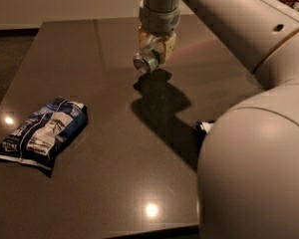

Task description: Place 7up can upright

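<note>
The 7up can (145,61) is a small silver can with its shiny metal top facing the camera. It lies on its side between the fingers of my gripper (154,51), lifted a little above the dark table (114,158). Its shadow falls on the table just below and to the right. The gripper hangs from the arm at the upper middle of the view and is shut on the can. The green markings are partly hidden by the fingers.
A blue-and-white snack bag (42,133) lies flat at the left of the table. My large pale arm housing (254,173) fills the lower right and hides that part of the table. A small dark-and-white object (204,127) peeks out beside it.
</note>
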Controlling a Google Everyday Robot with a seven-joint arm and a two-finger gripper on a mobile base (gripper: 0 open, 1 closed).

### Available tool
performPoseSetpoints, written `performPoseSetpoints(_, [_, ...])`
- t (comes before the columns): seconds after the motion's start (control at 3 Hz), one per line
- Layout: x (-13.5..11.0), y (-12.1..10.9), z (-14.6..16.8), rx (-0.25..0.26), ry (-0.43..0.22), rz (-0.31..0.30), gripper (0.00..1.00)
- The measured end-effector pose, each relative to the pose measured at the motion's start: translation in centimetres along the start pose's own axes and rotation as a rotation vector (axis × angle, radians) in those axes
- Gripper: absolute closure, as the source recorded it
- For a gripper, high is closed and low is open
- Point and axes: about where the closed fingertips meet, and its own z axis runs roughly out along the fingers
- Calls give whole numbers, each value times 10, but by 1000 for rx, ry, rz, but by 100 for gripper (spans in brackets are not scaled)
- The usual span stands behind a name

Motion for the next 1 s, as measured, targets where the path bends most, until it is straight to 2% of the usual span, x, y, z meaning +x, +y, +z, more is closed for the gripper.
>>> performPoseSetpoints(0.33, [-5, 0, -42, 140, 99, -69, 100])
performPoseSetpoints(0.67, [-9, 0, -64, 212, 149, -102, 100])
performPoseSetpoints(1.0, [-9, 0, -64, 212, 149, -102, 100])
